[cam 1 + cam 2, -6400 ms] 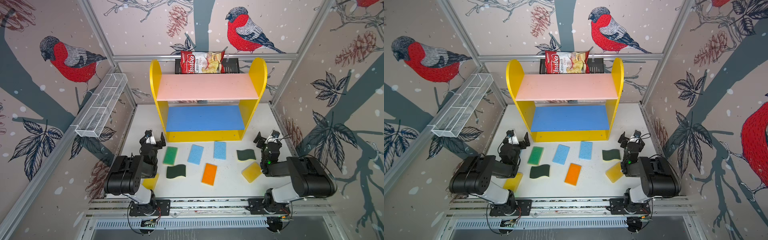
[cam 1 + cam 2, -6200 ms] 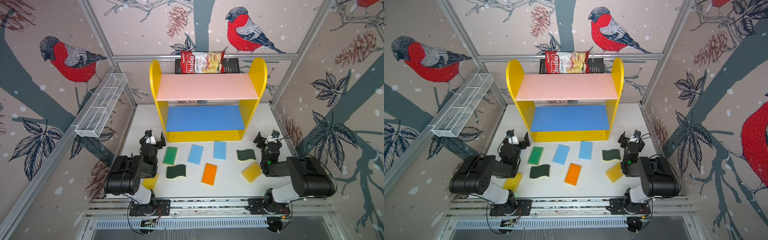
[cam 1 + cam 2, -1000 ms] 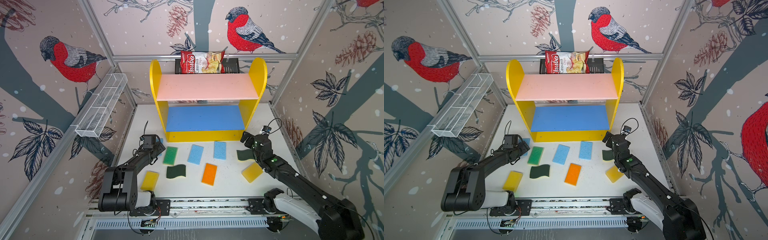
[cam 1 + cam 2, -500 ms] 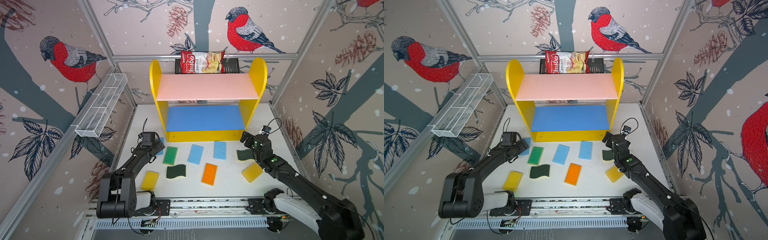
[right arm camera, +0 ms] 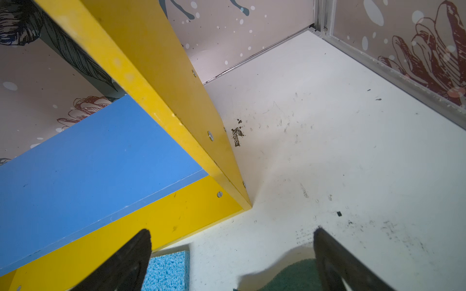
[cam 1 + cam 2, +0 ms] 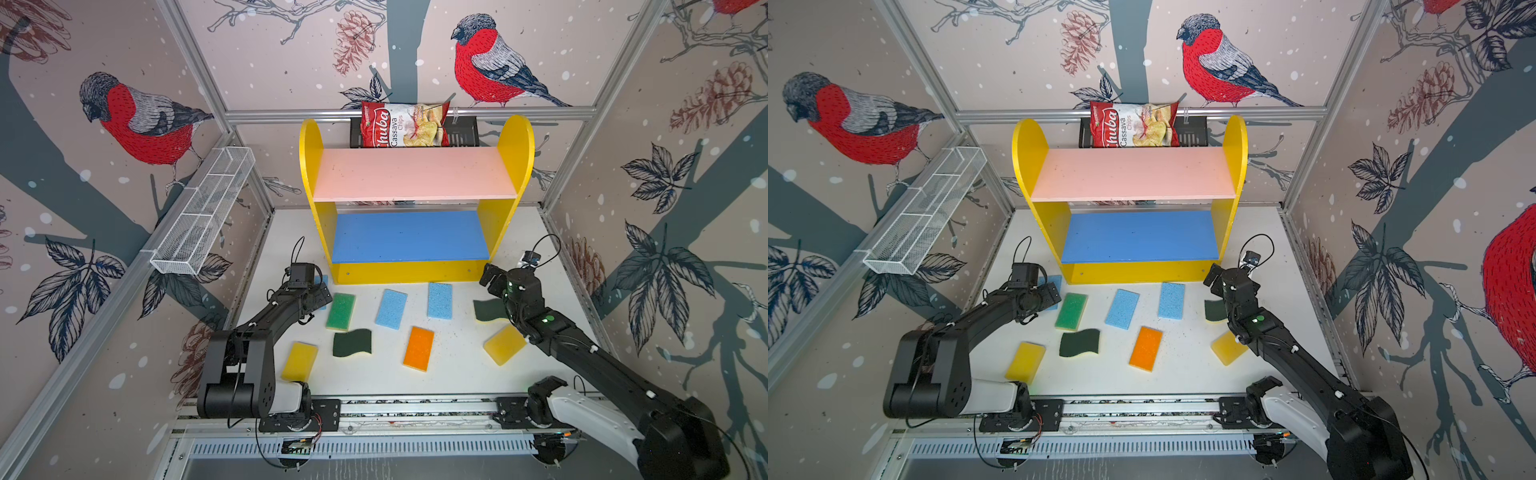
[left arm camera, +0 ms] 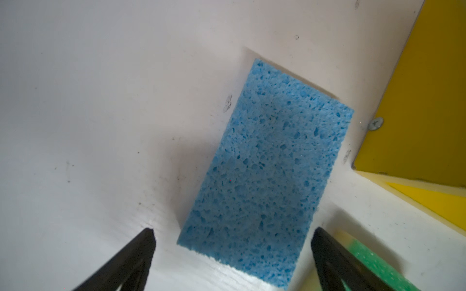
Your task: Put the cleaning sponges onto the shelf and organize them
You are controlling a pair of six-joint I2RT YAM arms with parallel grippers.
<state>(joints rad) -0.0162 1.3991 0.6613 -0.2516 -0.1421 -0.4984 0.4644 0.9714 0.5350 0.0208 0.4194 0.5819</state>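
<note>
The shelf [image 6: 415,174] stands at the back with its pink and blue boards bare. Several cleaning sponges lie flat on the white table in front of it. My left gripper [image 6: 321,292] is open over a light blue sponge [image 7: 272,171] by the shelf's left foot, its fingers straddling the near end without touching. A green-topped sponge [image 6: 340,311] lies just right of it. My right gripper [image 6: 490,277] is open and empty near the shelf's right foot, above the far edge of a wavy dark green sponge [image 6: 486,309]. A yellow sponge [image 6: 504,344] lies beside that arm.
Two more light blue sponges [image 6: 391,308] [image 6: 439,300], an orange one [image 6: 418,347], a second wavy dark green one [image 6: 352,343] and a yellow one [image 6: 299,360] lie mid-table. A chips bag [image 6: 401,124] sits in the black rack behind the shelf. A wire basket [image 6: 203,216] hangs on the left wall.
Both arms have reached out from their folded pose at the front. Over the last second the left gripper stayed open and moved slightly back over the blue sponge; the right arm stayed still.
</note>
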